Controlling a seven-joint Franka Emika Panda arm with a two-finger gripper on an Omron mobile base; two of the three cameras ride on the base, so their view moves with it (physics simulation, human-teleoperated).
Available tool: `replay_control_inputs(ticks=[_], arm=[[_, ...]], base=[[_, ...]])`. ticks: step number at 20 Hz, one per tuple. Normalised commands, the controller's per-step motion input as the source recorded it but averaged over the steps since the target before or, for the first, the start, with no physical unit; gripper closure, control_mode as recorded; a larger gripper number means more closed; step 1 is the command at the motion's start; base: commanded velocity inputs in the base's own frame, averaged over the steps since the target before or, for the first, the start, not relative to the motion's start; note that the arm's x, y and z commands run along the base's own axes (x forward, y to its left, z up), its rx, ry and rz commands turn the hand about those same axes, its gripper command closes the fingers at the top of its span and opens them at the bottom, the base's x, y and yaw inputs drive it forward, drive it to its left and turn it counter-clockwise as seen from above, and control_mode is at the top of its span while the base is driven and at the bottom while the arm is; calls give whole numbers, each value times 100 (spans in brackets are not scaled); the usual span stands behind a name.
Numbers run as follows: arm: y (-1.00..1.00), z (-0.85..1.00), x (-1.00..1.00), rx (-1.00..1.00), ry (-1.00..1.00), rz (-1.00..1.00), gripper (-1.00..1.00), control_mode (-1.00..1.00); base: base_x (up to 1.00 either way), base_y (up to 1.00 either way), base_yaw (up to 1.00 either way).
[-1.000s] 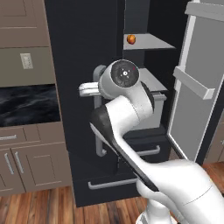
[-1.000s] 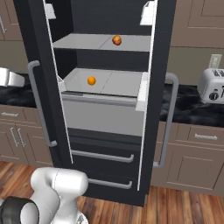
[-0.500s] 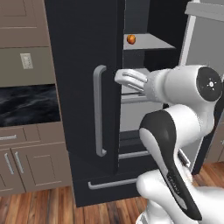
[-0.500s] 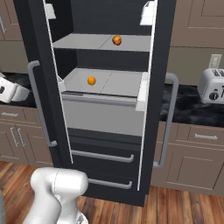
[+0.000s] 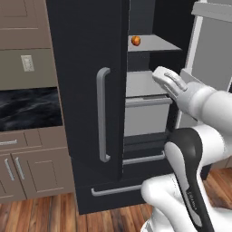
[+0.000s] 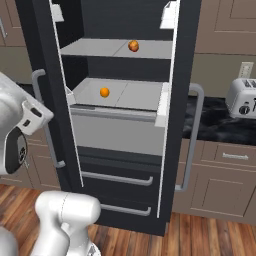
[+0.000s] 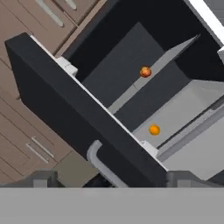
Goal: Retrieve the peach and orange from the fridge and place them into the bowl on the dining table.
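Observation:
The black fridge [image 6: 187,60] stands with both doors open. On its upper shelf lies the red-mottled peach [image 6: 133,46] [image 5: 135,41] [image 7: 145,71]. The bright orange [image 6: 104,92] [image 7: 154,129] rests on the shelf below, towards the left. My gripper [image 5: 164,79] [image 7: 111,179] hovers in front of the open fridge at about the lower shelf's height, well short of both fruits. Its fingertips [image 7: 43,178] stand far apart, open, with nothing held. The bowl and the dining table are out of view.
The left door with its grey bar handle [image 5: 103,113] juts out close to the hand. The right door [image 5: 213,50] swings out on the other side. Two drawers [image 6: 117,177] sit below the shelves. A toaster [image 6: 241,97] stands on the right wall counter.
The arm has swung to the right, from in front of the left door to the open middle of the fridge. The fruits have not moved.

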Motion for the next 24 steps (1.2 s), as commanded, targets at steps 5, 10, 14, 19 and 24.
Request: replay_control_inputs(ticks=[5, 10, 14, 19, 24], arm=[[-34, 51, 4, 38, 18, -14, -100, -100], [-24, 17, 21, 35, 39, -5, -100, -100], [-17, 0, 33, 35, 45, 0, -100, -100], [-3, -32, 37, 28, 23, 0, -100, -100], [0, -44, 27, 16, 0, 0, -100, -100]], base=[[0, 0, 0], [0, 0, 0], [0, 0, 0], [0, 0, 0], [0, 0, 0]])
